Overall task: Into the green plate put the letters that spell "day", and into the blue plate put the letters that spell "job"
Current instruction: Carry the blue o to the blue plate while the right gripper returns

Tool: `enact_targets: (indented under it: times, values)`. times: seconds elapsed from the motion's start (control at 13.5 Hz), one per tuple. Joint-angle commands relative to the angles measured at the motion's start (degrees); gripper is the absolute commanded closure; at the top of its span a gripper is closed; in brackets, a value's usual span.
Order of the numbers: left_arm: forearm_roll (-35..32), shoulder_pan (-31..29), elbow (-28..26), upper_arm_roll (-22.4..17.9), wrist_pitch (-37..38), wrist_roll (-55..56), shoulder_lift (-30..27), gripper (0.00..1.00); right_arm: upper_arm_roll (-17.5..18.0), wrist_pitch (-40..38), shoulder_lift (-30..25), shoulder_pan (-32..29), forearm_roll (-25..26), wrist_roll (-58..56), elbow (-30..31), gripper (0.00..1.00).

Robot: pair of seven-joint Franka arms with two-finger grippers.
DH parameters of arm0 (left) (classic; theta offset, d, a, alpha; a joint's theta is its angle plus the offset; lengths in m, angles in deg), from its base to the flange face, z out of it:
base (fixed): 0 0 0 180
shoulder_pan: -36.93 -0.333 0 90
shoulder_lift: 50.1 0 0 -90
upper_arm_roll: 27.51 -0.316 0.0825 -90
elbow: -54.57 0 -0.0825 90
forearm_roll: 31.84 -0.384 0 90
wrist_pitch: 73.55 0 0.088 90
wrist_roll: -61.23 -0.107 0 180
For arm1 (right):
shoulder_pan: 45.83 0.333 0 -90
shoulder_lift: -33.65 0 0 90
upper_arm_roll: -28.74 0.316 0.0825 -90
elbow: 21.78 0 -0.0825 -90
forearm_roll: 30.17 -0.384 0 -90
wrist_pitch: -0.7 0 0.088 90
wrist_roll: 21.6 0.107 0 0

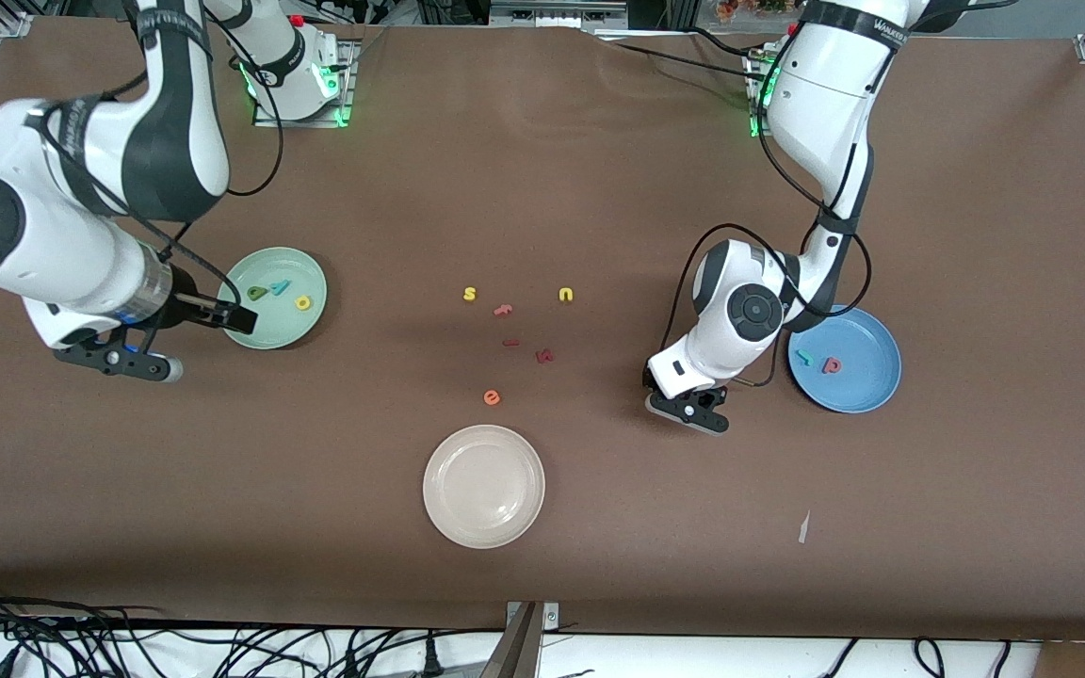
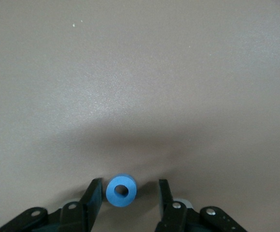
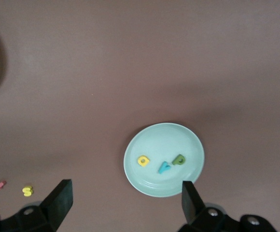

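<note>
A blue ring "o" (image 2: 121,190) lies on the brown table between the fingers of my left gripper (image 2: 130,183), which is open. The ring sits close against one finger, with a gap to the other. In the front view my left gripper (image 1: 688,411) is low at the table beside the blue plate (image 1: 867,381), and the hand hides the "o". That plate holds a teal "j" (image 1: 803,357) and a pink "b" (image 1: 831,365). The green plate (image 1: 288,330) holds the yellow "d" (image 1: 303,302), green "a" (image 1: 258,292) and teal "y" (image 1: 279,287). My right gripper (image 1: 222,315) hangs open and empty over that plate's edge.
A cream-white plate (image 1: 483,527) sits nearer the front camera, mid-table. Loose letters lie in the middle: yellow "s" (image 1: 470,294), yellow "u" (image 1: 566,295), pink "f" (image 1: 503,309), orange "e" (image 1: 492,397) and two small red ones (image 1: 545,355). A pale scrap (image 1: 803,527) lies near the front edge.
</note>
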Motion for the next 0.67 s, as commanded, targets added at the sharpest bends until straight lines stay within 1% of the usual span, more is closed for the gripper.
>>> enact_targets:
  times: [0.0,0.07,0.22,0.3,0.37,0.44,0.52,0.59]
  values:
    - [1.3,0.9,1.1,-1.0,-0.2,-0.1,1.1,0.49,2.3,-6.9,-6.4,-2.0,2.3,-0.5,-3.4,0.00]
    - [1.3,0.9,1.1,-1.0,-0.2,-0.1,1.1,0.50,6.3,-8.3,-8.8,-6.3,3.3,-0.5,-3.4,0.00]
    - [1.3,0.9,1.1,-1.0,-0.2,-0.2,1.1,0.57,17.3,-8.9,-11.9,-16.5,7.7,-0.5,-4.0,0.00]
    - [1.2,0.9,1.1,-1.0,-0.2,-0.2,1.1,0.66,23.6,-9.0,-13.5,-21.5,8.9,-0.5,-3.9,0.00]
    - [1.2,0.9,1.1,-1.0,-0.2,-0.2,1.1,0.71,29.8,-9.0,-15.4,-26.3,9.9,-0.4,-3.6,0.00]
    - [1.1,0.9,1.1,-1.0,-0.2,-0.2,1.2,0.77,34.4,-9.0,-15.8,-30.9,11.1,-0.2,-3.3,0.00]
    - [1.1,0.9,1.1,-1.0,-0.2,-0.2,1.2,0.79,38.2,-9.0,-15.9,-35.3,11.2,-0.2,-3.2,0.00]
    - [1.1,0.9,1.1,-1.0,-0.2,-0.2,1.2,0.83,42.3,-8.6,-16.3,-40.2,11.3,-0.4,-2.5,0.00]
